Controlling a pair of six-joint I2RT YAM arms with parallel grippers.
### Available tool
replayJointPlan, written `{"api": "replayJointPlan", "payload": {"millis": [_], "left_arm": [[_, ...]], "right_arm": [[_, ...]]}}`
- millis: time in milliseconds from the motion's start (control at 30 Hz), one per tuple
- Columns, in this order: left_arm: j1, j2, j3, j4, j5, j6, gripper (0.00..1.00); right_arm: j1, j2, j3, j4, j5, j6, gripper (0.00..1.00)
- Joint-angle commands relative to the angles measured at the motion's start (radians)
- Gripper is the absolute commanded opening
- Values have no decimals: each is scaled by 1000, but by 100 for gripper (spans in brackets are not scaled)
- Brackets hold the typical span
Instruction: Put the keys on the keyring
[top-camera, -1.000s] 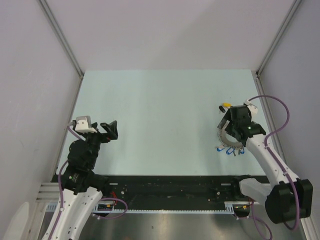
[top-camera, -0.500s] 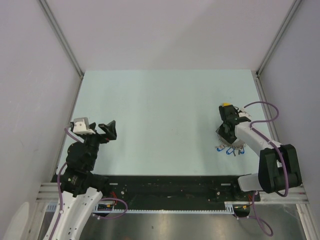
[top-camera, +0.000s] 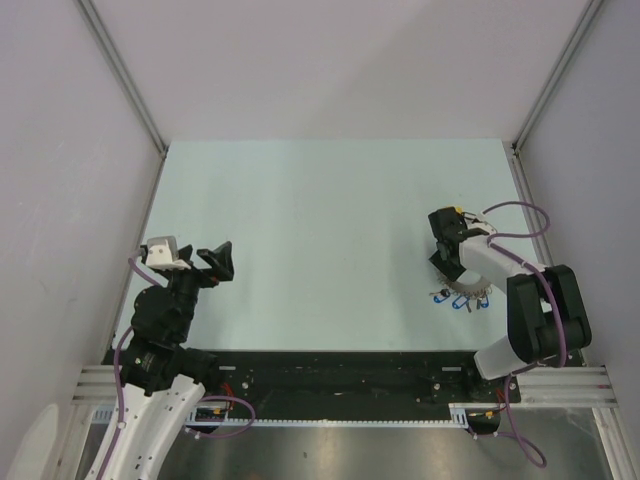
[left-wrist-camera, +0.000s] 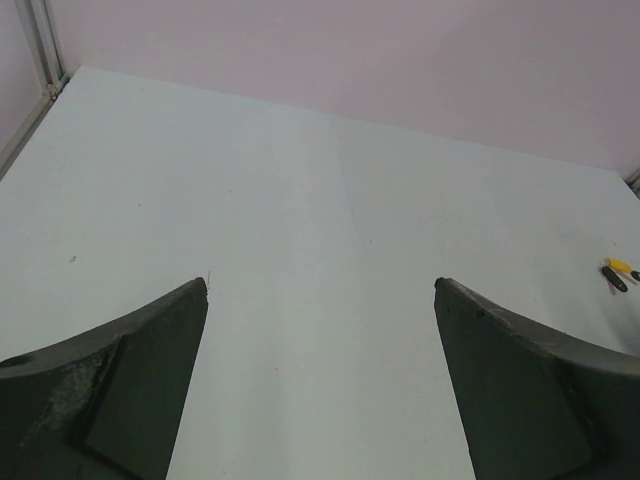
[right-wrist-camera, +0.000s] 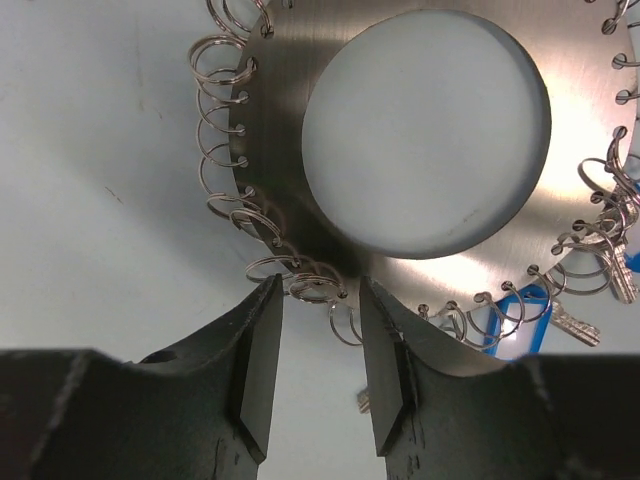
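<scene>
**Silver loop between the jaws, loose keys not yet fetched**

Silver metal filled the right wrist view. The keyring (right-wrist-camera: 275, 110), a flat disc with a round hole and many small wire loops along its rim, lay on the table (right-wrist-camera: 90, 150). The right end effector (right-wrist-camera: 318, 285) stood part-way open at the lower edge of that frame, with its jaws on either side of one split loop (right-wrist-camera: 315, 290) at the rim. Whether the pads already pressed on it, I could not tell.

The step in hand looked like taking hold of the keyring to steady it. The two loose keys (left-wrist-camera: 616, 272), one yellow-tagged and one black-tagged, lay on the table at the right edge of the left wrist view. The left end effector (left-wrist-camera: 321, 285) hung fully open and empty above the table.

Next, I judged, the grip had to become firm without the disc sliding. Then a key had to be fetched and threaded on a loop, which is fine work.

Blue tags (right-wrist-camera: 520, 305) hung at the lower right of the rim. No brand, label or writing could be read anywhere.
</scene>
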Motion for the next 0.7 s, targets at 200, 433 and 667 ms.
{"api": "replayJointPlan", "payload": {"millis": [200, 433, 667], "left_arm": [[-9, -10, 6, 9, -15, -27, 100], [-10, -12, 6, 11, -12, -27, 100], [-10, -13, 4, 11, -12, -28, 100]], "right_arm": [[67, 86, 36, 11, 57, -1, 37], [265, 109, 36, -61, 57, -33, 12], [543, 153, 48, 80, -78, -171, 0]]}}
